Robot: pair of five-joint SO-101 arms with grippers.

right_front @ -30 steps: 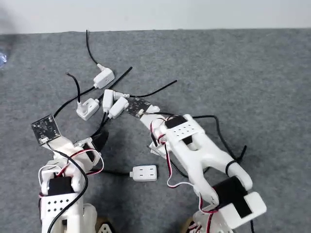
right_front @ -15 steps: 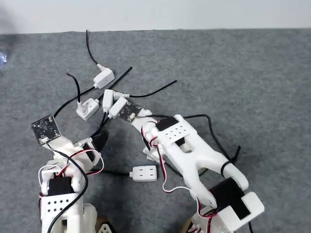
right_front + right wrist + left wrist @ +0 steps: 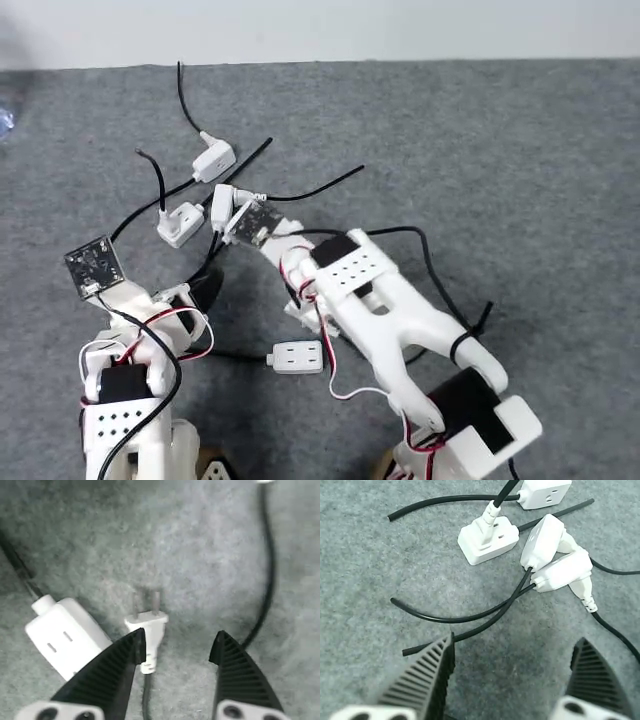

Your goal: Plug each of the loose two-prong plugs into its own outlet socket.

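Two pincers are hanging released. The right pincer (image 3: 178,645) is gaping over the grey carpeted surface (image 3: 200,540), gripping nothing, with a white two-prong plug (image 3: 147,625) lying just beside one finger and a white rectangular outlet block (image 3: 67,637) beside that. Seen from above, a second white outlet block (image 3: 298,356) is lying at six o'clock from this pincer. The left pincer (image 3: 514,652) is spreading wide, empty.

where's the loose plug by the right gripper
In the right wrist view, the plug lies on the grey mat beside a white socket, prongs bare, just ahead of the open right gripper and nearer one of its fingers.
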